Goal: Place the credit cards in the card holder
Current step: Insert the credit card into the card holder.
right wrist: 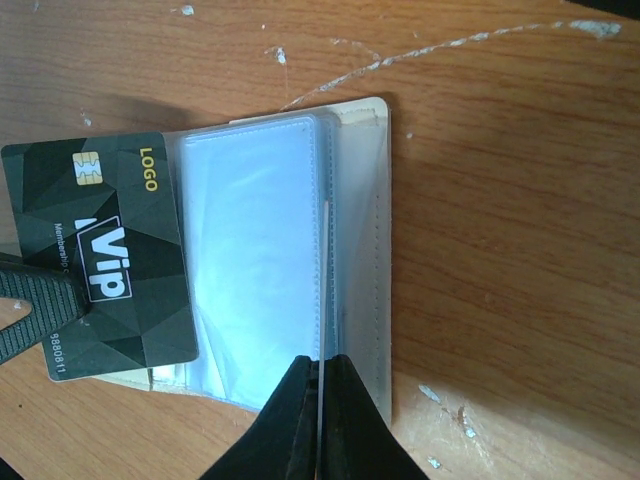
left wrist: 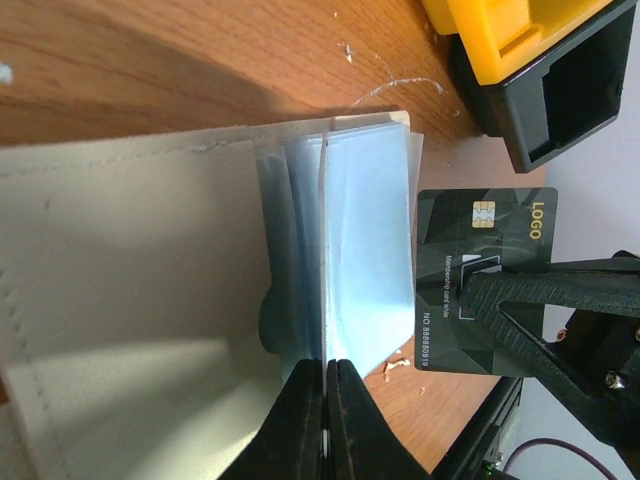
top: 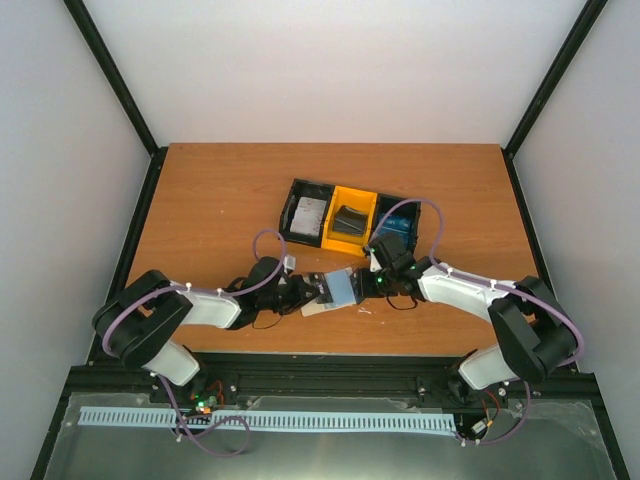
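The card holder (left wrist: pixel 130 300), a flat cream-beige fold-over wallet, lies open on the brown wooden worktop (right wrist: pixel 500 250) between the two arms. Its clear plastic sleeves (left wrist: pixel 365 250) are fanned up from the spine. The left jaws are drawn fully together on a dark card, seen edge-on in the left wrist view. The other dark card (left wrist: pixel 480 240) is a thin black plastic rectangle with a gold chip and pale lettering. As the left wrist view is read, it is clamped flat at one end by the right jaws and sits just beside the sleeves' free edge, not yet inside.

The step in hand is judged to be the feeding of this card into a pocket. The card is best kept level with the pocket mouth and squared to it, with the leading edge entered first and slid in gently. A tilted corner could catch or buckle the soft plastic.

Which pocket is open cannot be made out through the glare on the sleeves. In the right wrist view the left jaws' card appears on the sleeves' other side, under a latticed finger cut off by the frame. The black-and-yellow three-compartment tray (left wrist: pixel 530 35) is cropped in the left wrist view. The credit cards (top: pixel 308 215) lying in it are too small overhead to be read.
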`<state>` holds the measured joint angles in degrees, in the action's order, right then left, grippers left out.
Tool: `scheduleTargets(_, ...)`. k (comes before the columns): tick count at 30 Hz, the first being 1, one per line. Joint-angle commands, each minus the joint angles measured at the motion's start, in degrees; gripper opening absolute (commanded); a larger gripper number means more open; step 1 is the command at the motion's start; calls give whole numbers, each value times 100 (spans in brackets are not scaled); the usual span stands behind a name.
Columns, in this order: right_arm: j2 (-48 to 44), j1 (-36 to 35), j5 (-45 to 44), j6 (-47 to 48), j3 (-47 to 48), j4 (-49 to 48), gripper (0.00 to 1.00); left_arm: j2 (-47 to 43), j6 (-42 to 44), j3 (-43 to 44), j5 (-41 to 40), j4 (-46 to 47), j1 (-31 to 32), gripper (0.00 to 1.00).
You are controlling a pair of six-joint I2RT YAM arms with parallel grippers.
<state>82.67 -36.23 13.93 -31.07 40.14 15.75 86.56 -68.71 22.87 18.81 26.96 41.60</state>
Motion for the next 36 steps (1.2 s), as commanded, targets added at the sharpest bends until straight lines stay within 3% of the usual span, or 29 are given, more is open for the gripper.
scheduleTargets(1,80,-60,-95,14,124,-203,3,191,-142,-20,190,530,58,1)
scheduleTargets(16,68,-60,-891,334,273,84,3,546,-1004,-524,463,1739,53,1)
scheduleTargets(36,564,-103,-919,461,144,139,3,971,-803,-521,429,2672,50,1)
